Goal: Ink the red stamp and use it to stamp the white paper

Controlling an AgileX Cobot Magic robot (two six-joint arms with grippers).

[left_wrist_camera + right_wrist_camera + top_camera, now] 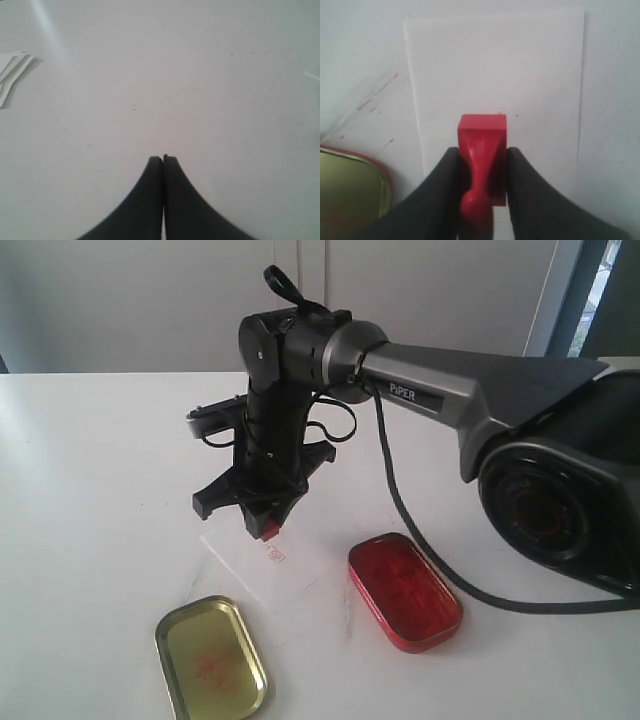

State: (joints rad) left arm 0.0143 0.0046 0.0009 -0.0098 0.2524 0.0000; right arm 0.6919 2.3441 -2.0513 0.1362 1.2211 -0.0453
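Observation:
My right gripper [268,525] [482,155] is shut on the red stamp [482,150] [269,530], holding it by its sides just above the white paper [265,565] [495,70]. A small red stamp mark [275,555] shows on the sheet beside the stamp. Whether the stamp's base touches the paper I cannot tell. The open red ink tin [404,590] lies to the right of the paper. My left gripper [163,159] is shut on nothing over bare white table; it does not show in the exterior view.
The gold rectangular tin lid [210,657] [350,195] lies near the front edge, left of the paper. The right arm [470,390] and its black cable [420,550] cross the right side of the table. A paper scrap [12,75] shows in the left wrist view.

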